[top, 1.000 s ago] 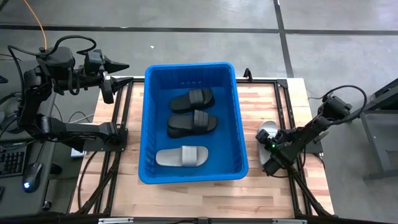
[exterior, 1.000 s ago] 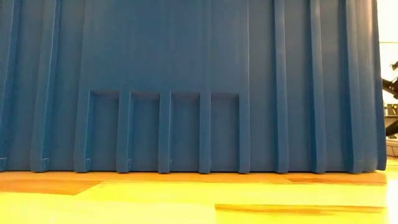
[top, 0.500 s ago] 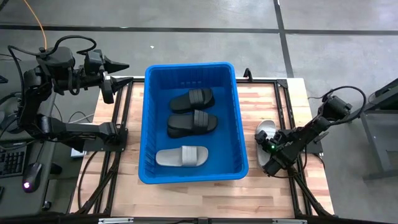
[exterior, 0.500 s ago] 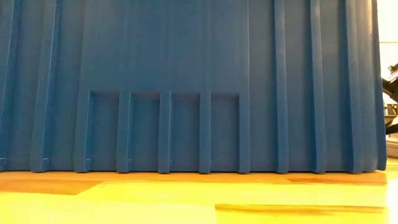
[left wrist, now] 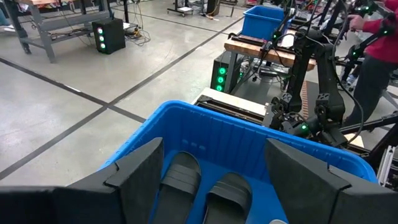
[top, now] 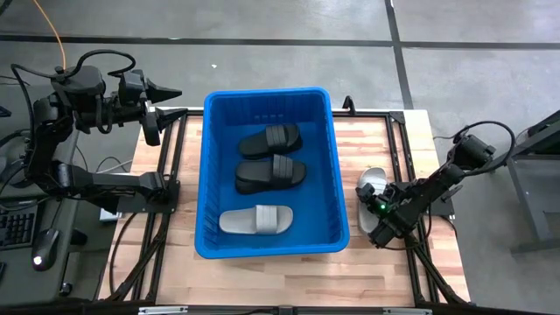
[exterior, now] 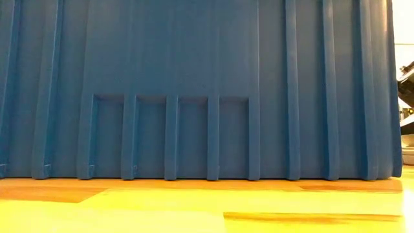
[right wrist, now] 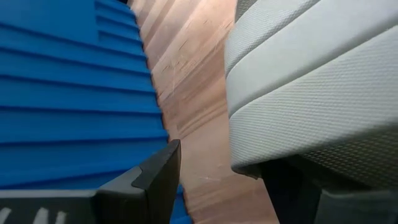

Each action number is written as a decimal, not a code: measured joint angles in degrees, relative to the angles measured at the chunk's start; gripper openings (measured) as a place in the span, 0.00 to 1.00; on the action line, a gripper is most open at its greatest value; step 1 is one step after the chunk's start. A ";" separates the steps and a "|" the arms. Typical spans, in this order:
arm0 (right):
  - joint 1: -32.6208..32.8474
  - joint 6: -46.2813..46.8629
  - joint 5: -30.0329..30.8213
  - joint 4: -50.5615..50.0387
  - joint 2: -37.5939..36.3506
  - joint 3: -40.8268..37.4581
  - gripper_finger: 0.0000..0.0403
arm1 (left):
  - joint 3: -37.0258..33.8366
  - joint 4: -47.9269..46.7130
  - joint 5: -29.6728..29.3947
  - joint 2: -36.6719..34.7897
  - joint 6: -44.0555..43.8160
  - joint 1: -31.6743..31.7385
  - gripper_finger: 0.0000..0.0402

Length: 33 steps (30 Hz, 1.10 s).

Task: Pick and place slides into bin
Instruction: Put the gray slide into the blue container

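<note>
While the right gripper's fingers [right wrist: 155,171] are spread on either side of the last light grey slide [top: 371,185] — one dark finger between the sandal and the blue wall, the other under its edge — no firm squeeze can be confirmed, so it's read as a straddle, not a secured grasp. Compared with a second ago, the sandal is seen nudged a bit toward the bin [top: 210,175] and slightly turned, with the right gripper [top: 378,210] shifted along with it. So contact is made and the pickup is probably starting, but nothing is lifted yet: the slide sits on the table [top: 420,262] just beside the bin's right wall.

Inside the bin, two black slides [top: 271,156] and one grey slide [top: 255,220] are already parked — three done, one left. The left gripper [top: 153,109] is held open, idle, off the bin's far-left corner.
</note>
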 joint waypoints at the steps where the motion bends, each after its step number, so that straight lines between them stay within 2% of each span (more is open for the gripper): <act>1: 0.00 0.04 -0.13 0.12 0.00 -0.01 0.51 | 0.00 0.00 0.00 0.00 0.00 0.00 0.66; 6: -0.02 0.94 -1.18 1.10 0.00 -0.01 0.41 | 0.00 0.00 0.01 0.00 0.00 0.00 0.66; 9: -0.33 2.33 -3.35 0.72 0.00 -0.01 0.28 | 0.00 0.00 0.01 0.01 0.00 0.00 0.66; 12: -1.66 0.80 -4.01 1.56 0.00 0.01 0.10 | 0.00 0.00 0.00 0.02 0.00 0.00 0.66; 14: -2.43 -1.42 -4.32 2.98 0.00 0.01 0.03 | 0.00 0.00 0.00 0.01 0.00 0.00 0.66; 22: -2.34 -4.65 1.77 7.23 -0.13 0.04 0.01 | 0.00 0.00 0.00 0.01 0.00 0.00 0.66; 26: -2.24 -9.11 7.60 8.37 -0.20 0.04 0.00 | 0.00 0.00 0.00 0.01 0.00 0.00 0.66; 33: -1.68 -9.42 8.33 12.18 -0.73 0.08 0.00 | 0.00 0.00 0.00 0.01 0.00 0.00 0.66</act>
